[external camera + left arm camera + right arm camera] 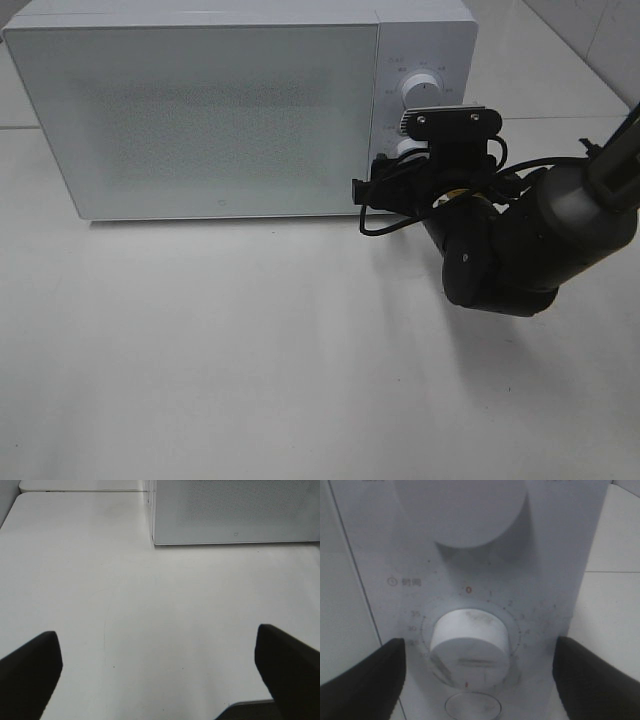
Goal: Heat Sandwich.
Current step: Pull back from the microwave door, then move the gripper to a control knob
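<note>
The sandwich is out of view. The white microwave [200,110] stands at the back of the table with its door closed. My right gripper [477,652] is open right in front of the control panel, its dark fingers [365,680] standing apart on either side of the lower timer knob [470,647] without touching it. From above, the right arm [510,245] reaches in from the right, and its wrist camera covers the gripper at the panel. My left gripper [157,655] is open and empty over bare table, with the microwave [235,510] ahead of it.
An upper white knob [462,510] sits above the timer knob, and a round button [472,707] below it. The white table [250,350] stretches in front of the microwave. A table edge [250,703] shows near the left gripper.
</note>
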`<control>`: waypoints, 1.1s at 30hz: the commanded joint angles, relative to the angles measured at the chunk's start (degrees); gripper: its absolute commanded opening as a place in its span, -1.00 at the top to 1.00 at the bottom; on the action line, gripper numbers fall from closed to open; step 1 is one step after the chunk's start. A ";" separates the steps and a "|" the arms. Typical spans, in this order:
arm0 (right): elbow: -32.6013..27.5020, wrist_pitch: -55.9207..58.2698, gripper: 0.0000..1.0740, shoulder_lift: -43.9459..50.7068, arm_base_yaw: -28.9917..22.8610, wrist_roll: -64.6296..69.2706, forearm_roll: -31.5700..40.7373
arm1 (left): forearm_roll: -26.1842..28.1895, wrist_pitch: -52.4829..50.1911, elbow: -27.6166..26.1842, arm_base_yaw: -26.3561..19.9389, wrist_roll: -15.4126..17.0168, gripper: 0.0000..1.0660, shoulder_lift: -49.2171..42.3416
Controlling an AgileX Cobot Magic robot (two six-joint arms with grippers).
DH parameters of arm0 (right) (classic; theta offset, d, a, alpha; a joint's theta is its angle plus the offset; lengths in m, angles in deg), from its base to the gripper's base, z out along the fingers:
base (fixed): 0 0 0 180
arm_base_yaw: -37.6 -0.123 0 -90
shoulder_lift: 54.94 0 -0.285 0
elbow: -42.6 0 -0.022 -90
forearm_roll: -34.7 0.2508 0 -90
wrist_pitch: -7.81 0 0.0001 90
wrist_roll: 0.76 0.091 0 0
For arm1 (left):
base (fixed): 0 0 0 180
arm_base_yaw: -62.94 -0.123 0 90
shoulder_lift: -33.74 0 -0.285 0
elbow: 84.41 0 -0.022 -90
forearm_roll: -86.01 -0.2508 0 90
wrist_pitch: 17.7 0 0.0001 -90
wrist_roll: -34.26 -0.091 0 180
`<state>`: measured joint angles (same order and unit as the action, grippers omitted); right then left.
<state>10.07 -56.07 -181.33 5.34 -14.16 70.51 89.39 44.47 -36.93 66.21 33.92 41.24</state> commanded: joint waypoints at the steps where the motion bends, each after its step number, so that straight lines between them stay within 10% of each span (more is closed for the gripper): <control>1: 0.57 -1.20 -0.36 0.23 0.06 0.11 -0.80 | 0.06 -0.63 0.17 -0.11 0.34 -0.83 -0.92; 13: 0.57 -5.33 0.72 0.23 0.06 0.11 -0.86 | 0.06 -0.63 0.17 -0.11 0.34 -0.83 -0.92; 33: 0.57 -5.39 0.80 0.23 0.06 5.04 -0.92 | 0.06 -0.63 0.17 -0.11 0.34 -0.83 -0.92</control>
<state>10.07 -58.25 -181.33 5.17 -11.59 69.36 89.39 44.47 -36.93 66.21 33.92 41.24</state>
